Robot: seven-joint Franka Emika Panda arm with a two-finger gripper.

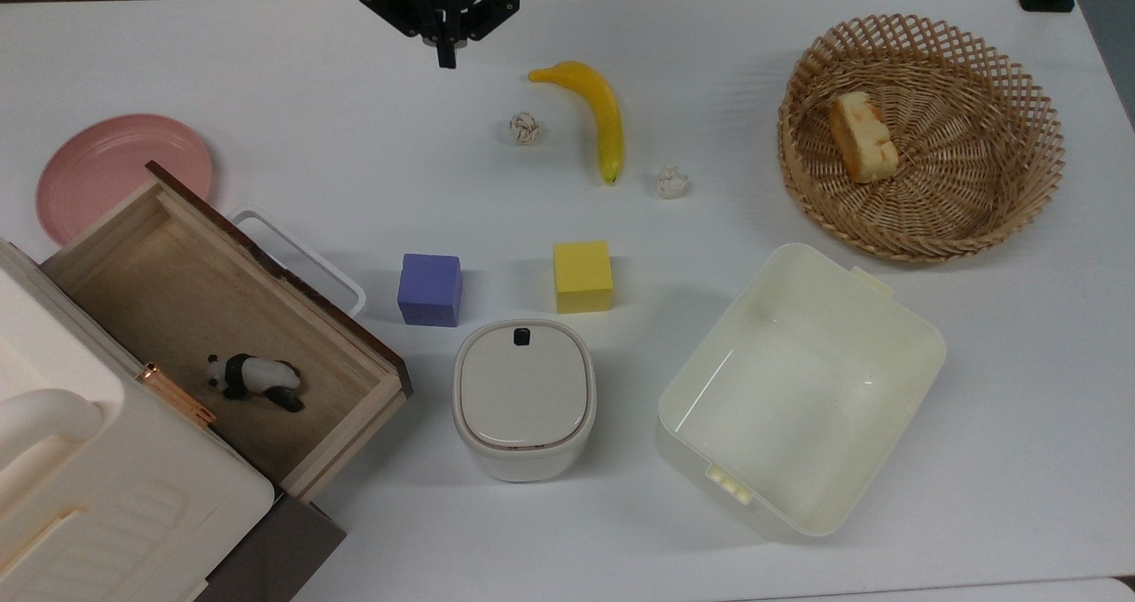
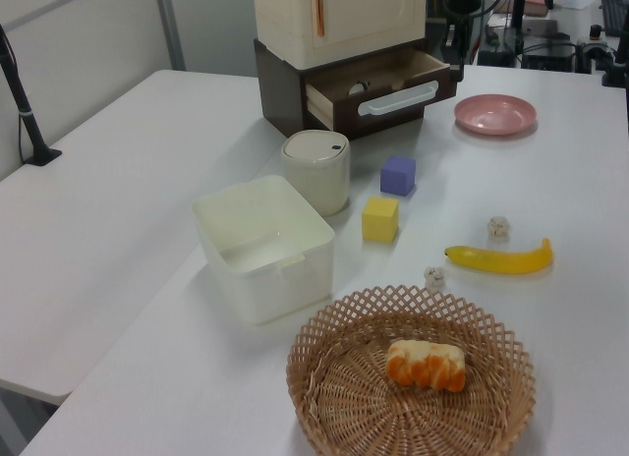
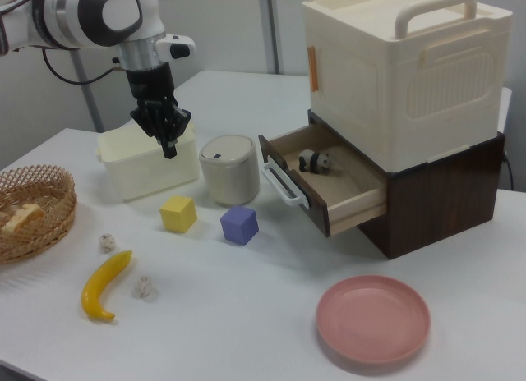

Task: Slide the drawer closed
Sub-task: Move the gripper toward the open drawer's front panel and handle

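Note:
The drawer [image 1: 168, 283] stands pulled out from the cream cabinet [image 1: 106, 496] at the top view's lower left. It has a light wood inside, a dark brown front panel and a white loop handle [image 1: 301, 261]. A small panda toy [image 1: 254, 379] lies in it. My gripper [image 1: 446, 57] hangs shut with nothing in it over the far table edge, well away from the drawer. In the right view the gripper [image 3: 170, 149] is above the table's left side, and the drawer [image 3: 353, 202] is open at the right.
Near the drawer front sit a purple cube [image 1: 430, 289], a yellow cube [image 1: 583, 276] and a lidded white bin [image 1: 523, 398]. A pink plate [image 1: 115, 172] lies beside the drawer. A cream tub [image 1: 798, 389], a banana [image 1: 598, 114] and a wicker basket [image 1: 887, 247] sit further right.

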